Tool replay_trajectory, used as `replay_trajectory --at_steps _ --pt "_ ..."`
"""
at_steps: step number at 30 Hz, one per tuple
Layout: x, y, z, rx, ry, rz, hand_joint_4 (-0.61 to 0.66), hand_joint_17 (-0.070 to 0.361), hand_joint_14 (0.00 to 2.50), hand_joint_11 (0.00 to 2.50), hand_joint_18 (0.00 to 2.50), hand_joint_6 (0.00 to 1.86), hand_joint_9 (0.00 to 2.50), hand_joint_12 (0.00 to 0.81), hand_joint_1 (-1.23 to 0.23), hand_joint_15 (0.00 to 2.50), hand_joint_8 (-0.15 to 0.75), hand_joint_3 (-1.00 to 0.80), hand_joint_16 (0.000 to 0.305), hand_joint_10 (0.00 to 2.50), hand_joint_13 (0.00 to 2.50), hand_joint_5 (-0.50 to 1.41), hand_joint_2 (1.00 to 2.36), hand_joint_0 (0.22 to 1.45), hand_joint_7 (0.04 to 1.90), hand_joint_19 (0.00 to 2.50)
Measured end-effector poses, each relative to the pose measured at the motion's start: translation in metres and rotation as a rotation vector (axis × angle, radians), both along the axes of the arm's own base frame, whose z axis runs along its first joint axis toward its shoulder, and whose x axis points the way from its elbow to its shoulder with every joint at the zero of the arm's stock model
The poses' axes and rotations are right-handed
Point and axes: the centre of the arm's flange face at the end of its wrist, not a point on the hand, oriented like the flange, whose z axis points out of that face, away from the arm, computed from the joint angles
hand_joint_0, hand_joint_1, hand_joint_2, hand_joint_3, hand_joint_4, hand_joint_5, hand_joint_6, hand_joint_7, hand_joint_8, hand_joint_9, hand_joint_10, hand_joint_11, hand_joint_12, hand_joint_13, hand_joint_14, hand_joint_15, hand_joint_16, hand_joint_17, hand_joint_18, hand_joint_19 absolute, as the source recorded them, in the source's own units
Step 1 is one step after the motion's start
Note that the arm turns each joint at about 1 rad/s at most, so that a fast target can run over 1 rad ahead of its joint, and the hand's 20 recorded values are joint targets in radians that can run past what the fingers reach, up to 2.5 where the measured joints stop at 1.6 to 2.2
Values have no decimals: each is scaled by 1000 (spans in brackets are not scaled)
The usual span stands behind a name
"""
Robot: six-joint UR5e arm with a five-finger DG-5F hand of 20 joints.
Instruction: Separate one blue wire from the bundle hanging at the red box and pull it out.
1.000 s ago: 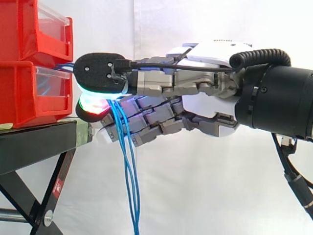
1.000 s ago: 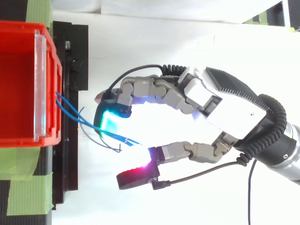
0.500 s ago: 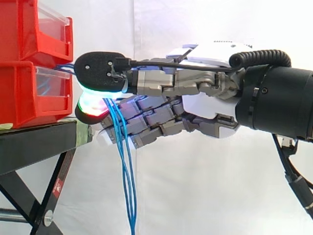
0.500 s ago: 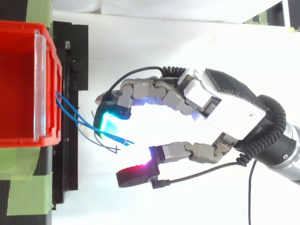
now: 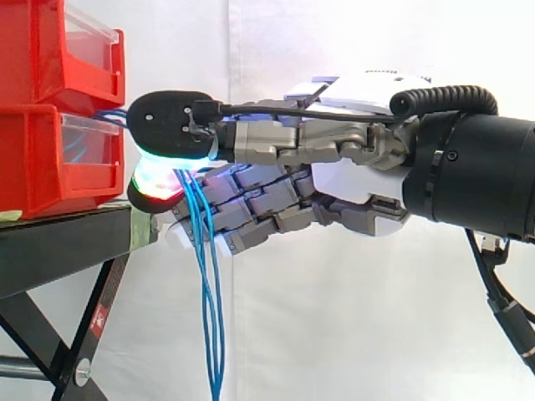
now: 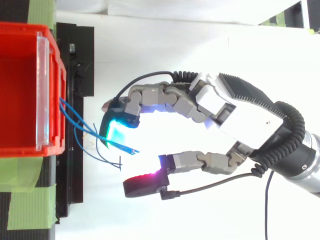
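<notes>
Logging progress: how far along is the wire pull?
Done: the hand is at the blue wires. In hand: its fingers bracket them, not pinching. Left: single out one wire and pull it from the red box.

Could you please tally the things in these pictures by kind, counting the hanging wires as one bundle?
Red bins: 2
Blue wire bundle: 1
Black stand: 1
Robot hand: 1
Total: 5
</notes>
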Motion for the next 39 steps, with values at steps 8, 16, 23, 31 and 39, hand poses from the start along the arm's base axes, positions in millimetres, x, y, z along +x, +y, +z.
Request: replay_trajectory --at_steps 8,16,23,31,39 --pt "0 0 0 -1 3 0 273 107 15 192 603 503 808 331 -587 371 260 -350 48 6 685 -94 1013 608 1157 485" --pt "0 0 0 -2 5 0 289 107 15 199 610 504 832 328 -569 373 257 -318 48 6 694 -90 1016 633 1175 475" --pt "0 0 0 -2 5 0 272 107 15 202 607 504 841 327 -561 373 255 -309 48 7 689 -90 1017 630 1175 484" --pt "0 0 0 -2 5 0 257 107 15 248 608 503 858 327 -599 372 254 -275 48 7 700 -86 1019 645 1224 476" --pt "0 0 0 -2 6 0 254 104 15 309 605 503 856 324 -652 374 258 -265 46 12 688 -88 1020 657 1272 458"
